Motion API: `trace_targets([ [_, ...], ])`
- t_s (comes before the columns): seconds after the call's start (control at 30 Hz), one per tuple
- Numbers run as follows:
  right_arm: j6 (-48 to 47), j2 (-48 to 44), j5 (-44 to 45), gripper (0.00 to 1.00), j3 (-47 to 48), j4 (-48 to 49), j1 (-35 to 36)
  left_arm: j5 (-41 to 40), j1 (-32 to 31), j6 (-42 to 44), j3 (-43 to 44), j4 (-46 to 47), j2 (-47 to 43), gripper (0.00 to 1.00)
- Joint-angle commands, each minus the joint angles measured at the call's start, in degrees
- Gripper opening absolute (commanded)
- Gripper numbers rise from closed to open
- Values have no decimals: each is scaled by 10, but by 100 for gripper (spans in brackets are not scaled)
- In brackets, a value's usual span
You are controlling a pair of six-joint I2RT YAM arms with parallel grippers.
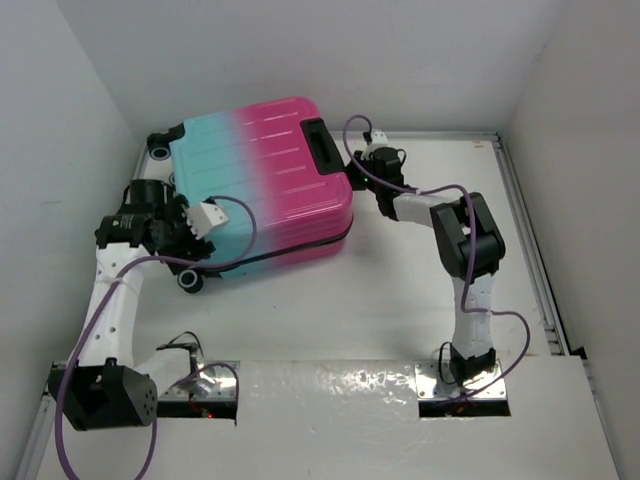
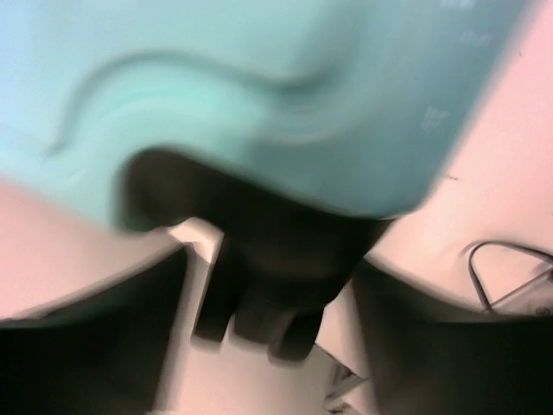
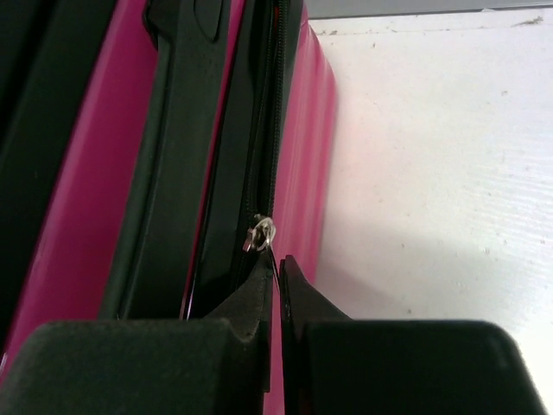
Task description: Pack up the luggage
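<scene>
The luggage lies flat and closed at the back left of the table, teal at its left end and pink at its right. My right gripper is at the pink end. In the right wrist view it is shut on the thin metal zipper pull of the black zipper line. My left gripper is against the teal end. The left wrist view is blurred: the teal shell fills the top, and a black wheel sits between my open gripper, with gaps on both sides.
The black carry handle sits on the pink end and black wheels at the teal end. White walls close in the table on the left, back and right. A metal rail runs along the right edge. Purple cables loop off both arms.
</scene>
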Motion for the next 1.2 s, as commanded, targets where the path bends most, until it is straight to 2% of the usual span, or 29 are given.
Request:
trace_targets([
  [0.0, 12, -72, -2, 0, -36, 81, 31, -12, 20, -118, 60, 69, -16, 100],
  [0.1, 18, -82, 2, 0, -55, 95, 44, 95, 23, -205, 146, 74, -2, 100],
  [0.2, 12, -85, 8, 0, -60, 87, 51, 195, 27, -247, 234, 58, 14, 100],
  [0.27, 11, -87, 9, 0, -63, 84, 55, 217, 28, -266, 264, 52, 25, 100],
  [0.33, 10, -90, 10, 0, -70, 84, 59, 182, 35, -325, 279, 83, 35, 90],
  [0.37, 8, -94, 12, 0, -75, 82, 64, 163, 56, -360, 276, 105, 52, 74],
  [0.47, 1, -108, 25, 0, -86, 81, 74, 54, 94, -398, 277, 112, 119, 57],
  [0.53, -4, -117, 29, 0, -97, 81, 83, 3, 156, -429, 274, 120, 155, 56],
  [0.6, -8, -132, 36, 0, -113, 86, 88, -7, 214, -455, 270, 146, 199, 56],
  [0.67, -10, -150, 47, 0, -125, 90, 99, -35, 221, -457, 265, 174, 236, 57],
  [0.83, -14, -190, 66, 0, -177, 95, 142, -57, 199, -455, 237, 275, 323, 57],
  [0.97, -3, -236, 88, 0, -250, 109, 193, -95, 99, -422, 299, 264, 403, 57],
  [1.17, 5, -323, 158, 0, -331, 102, 295, -36, 19, -429, 401, 204, 507, 56],
])
